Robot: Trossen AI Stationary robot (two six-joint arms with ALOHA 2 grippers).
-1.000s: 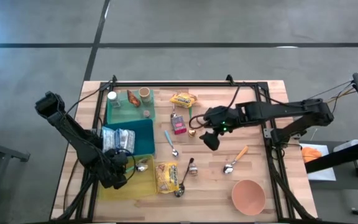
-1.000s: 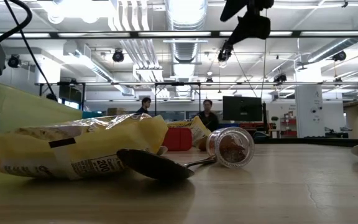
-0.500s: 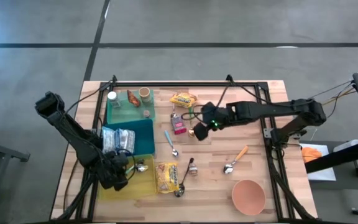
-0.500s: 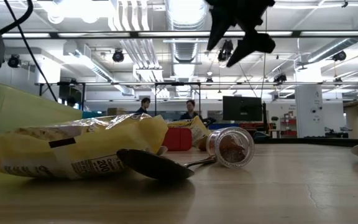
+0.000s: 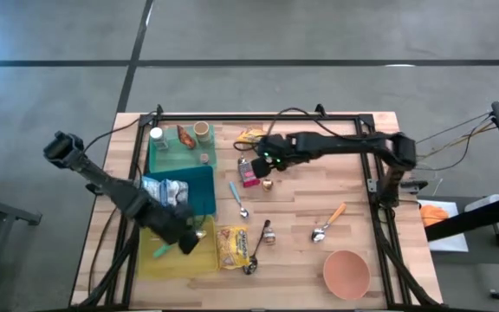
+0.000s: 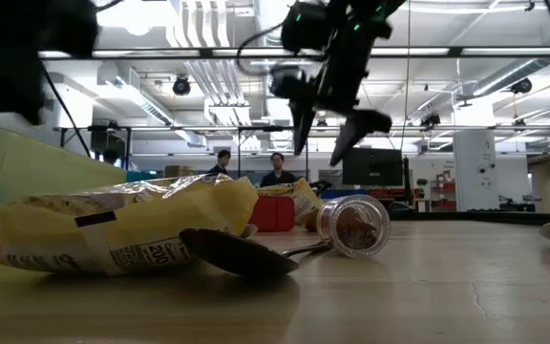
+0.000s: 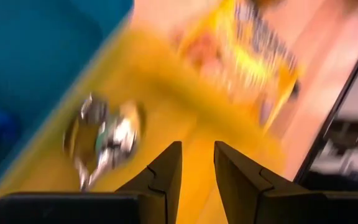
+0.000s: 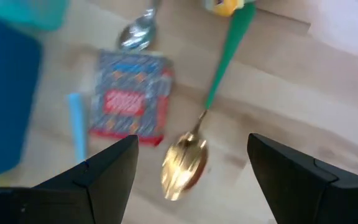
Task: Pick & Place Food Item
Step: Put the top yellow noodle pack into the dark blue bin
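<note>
So compared to a second ago, my right arm has swung a good way back and toward the left of the table: my right gripper [image 5: 265, 161] was hanging over the bare wood in the middle, and now it's up over the red snack packet [image 5: 249, 173], close to the yellow snack bag [image 5: 254, 136] by the far edge. My left gripper [image 5: 187, 238] shifted too, sliding inward over the yellow tray [image 5: 158, 260], where before it sat nearer the tray's outer side. From my right wrist camera, the red snack packet [image 8: 131, 101] lies flat on the wood just ahead of the left one of my fingers, with a gold spoon [image 8: 185, 163] on a green handle right beside it and a light blue stick [image 8: 76, 124] on its other side. My right fingers [image 8: 101, 177] are spread wide and hold nothing, nothing touching them either; in the low view they hang well above the table top. My left fingers [image 7: 166, 177] are nearly together with a thin gap, nothing between them, hovering over the yellow tray near some shiny metal spoons, with a yellow chip bag [image 5: 233, 247] on the wood just beside the tray.
</note>
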